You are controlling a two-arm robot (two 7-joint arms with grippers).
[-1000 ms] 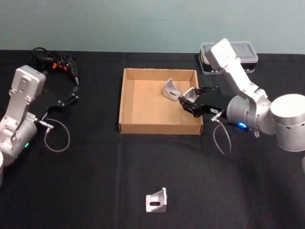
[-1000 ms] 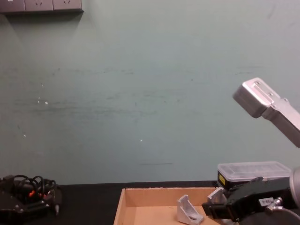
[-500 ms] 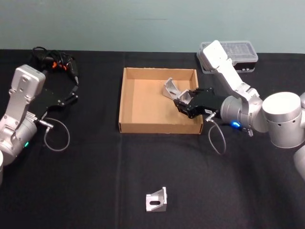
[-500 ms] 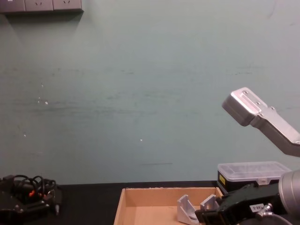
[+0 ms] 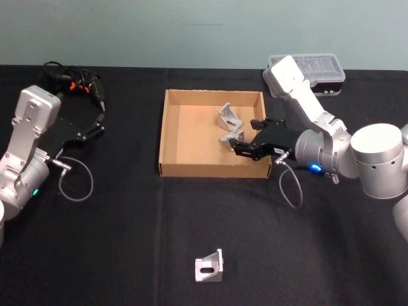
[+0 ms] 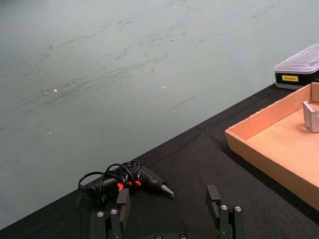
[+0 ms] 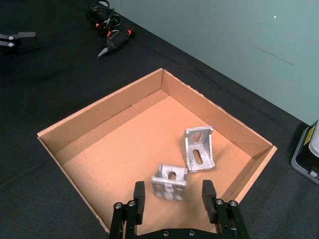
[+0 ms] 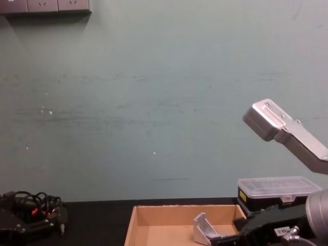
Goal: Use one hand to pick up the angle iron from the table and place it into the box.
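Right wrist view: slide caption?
Right gripper open over the box, one angle iron loose between its fingers, second angle iron beyond; left gripper parked apart.

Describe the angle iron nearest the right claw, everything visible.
The angle iron is a small silver-grey metal bracket: two holed plates meeting at a corner. It is tilted inside the cardboard box, toward its right side, touching another angle iron standing upright. The right claw hangs open beside it, fingers clear of it.

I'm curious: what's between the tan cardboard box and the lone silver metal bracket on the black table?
Just bare flat black tabletop, in the head view.
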